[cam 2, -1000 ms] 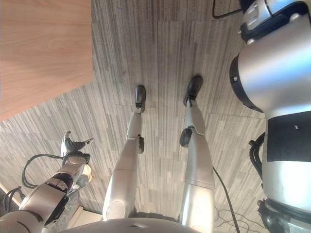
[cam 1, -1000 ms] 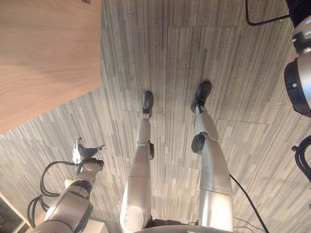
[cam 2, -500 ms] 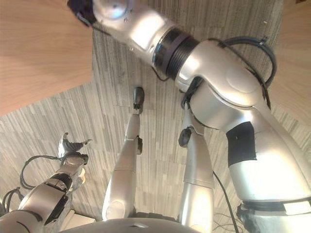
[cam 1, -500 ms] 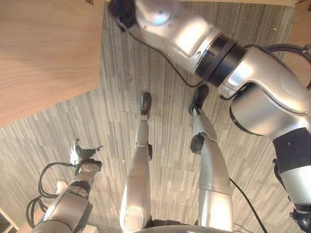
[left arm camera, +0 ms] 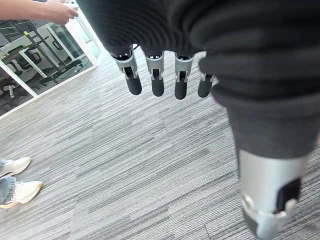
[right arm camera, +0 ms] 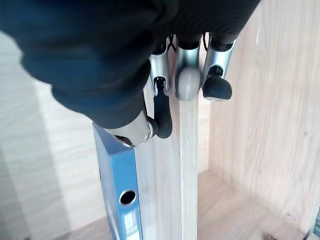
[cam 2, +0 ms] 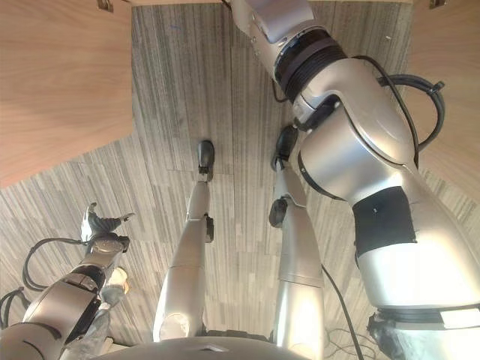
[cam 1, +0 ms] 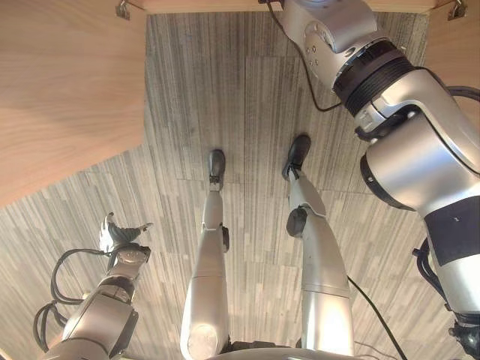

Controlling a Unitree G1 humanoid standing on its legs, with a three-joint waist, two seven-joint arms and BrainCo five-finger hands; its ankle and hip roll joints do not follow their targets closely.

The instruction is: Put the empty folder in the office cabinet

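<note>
Right hand [right arm camera: 165, 107] curled near blue folder [right arm camera: 122, 185] inside cabinet [right arm camera: 240, 125]; left hand [left arm camera: 165, 75] hangs slack-fingered over floor [left arm camera: 125, 165]

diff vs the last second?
The right arm has swung in and now reaches up toward the cabinet; its right hand is at the blue folder standing inside. The camera shifted a little too. The left hand still hangs open and low.
</note>
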